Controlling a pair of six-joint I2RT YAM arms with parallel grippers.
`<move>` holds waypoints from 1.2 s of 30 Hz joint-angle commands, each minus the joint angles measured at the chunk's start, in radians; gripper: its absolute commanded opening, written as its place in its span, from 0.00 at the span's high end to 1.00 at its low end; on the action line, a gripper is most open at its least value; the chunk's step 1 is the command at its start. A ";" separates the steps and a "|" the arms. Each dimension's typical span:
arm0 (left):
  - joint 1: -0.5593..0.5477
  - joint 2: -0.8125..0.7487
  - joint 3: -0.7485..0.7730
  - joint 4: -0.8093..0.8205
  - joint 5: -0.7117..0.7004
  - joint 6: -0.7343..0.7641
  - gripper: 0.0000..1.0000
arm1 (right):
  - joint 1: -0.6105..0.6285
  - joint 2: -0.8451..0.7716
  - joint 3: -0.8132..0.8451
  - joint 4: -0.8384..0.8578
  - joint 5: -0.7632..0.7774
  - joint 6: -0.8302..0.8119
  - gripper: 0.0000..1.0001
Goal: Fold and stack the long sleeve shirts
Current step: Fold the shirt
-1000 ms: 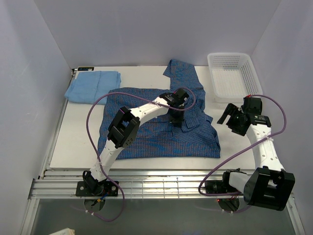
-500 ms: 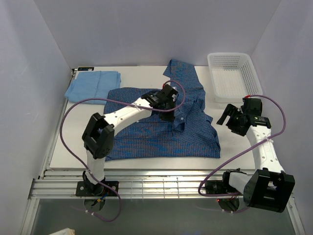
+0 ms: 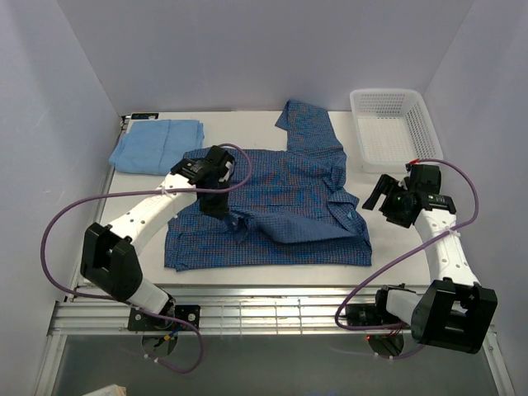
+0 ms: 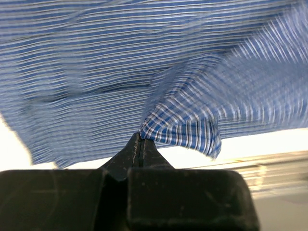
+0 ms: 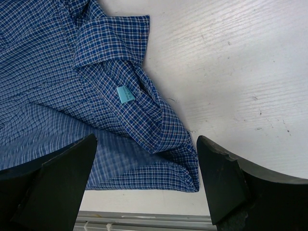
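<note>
Though the checked shirt (image 4: 96, 62) shows blurred, the left hand (image 4: 139, 140) pinches it; the right hand (image 5: 146, 154) stands spread.

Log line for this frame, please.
left hand shut on checked shirt | right hand open, above its collar edge | light blue shirt folded, far left

A white mesh basket (image 3: 388, 132) is sitting at the far right corner of the white table (image 3: 239, 130).

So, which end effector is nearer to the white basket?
Right. The right end effector sits just in front of the basket; the left end effector pinches the checked shirt far to its left.
</note>
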 commanded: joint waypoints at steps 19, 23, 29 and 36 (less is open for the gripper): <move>0.111 0.013 0.297 -0.315 -0.086 0.213 1.00 | 0.020 -0.069 -0.064 0.082 -0.044 -0.066 0.10; 0.111 -0.007 0.345 -0.367 -0.064 0.147 1.00 | 0.032 -0.081 -0.073 0.082 -0.021 -0.072 0.10; 0.115 -0.013 0.284 -0.343 0.002 0.149 1.00 | 0.049 -0.063 -0.067 0.086 -0.011 -0.081 0.10; 0.129 0.056 0.258 -0.352 0.034 0.137 1.00 | 0.067 -0.051 -0.064 0.082 0.013 -0.091 0.10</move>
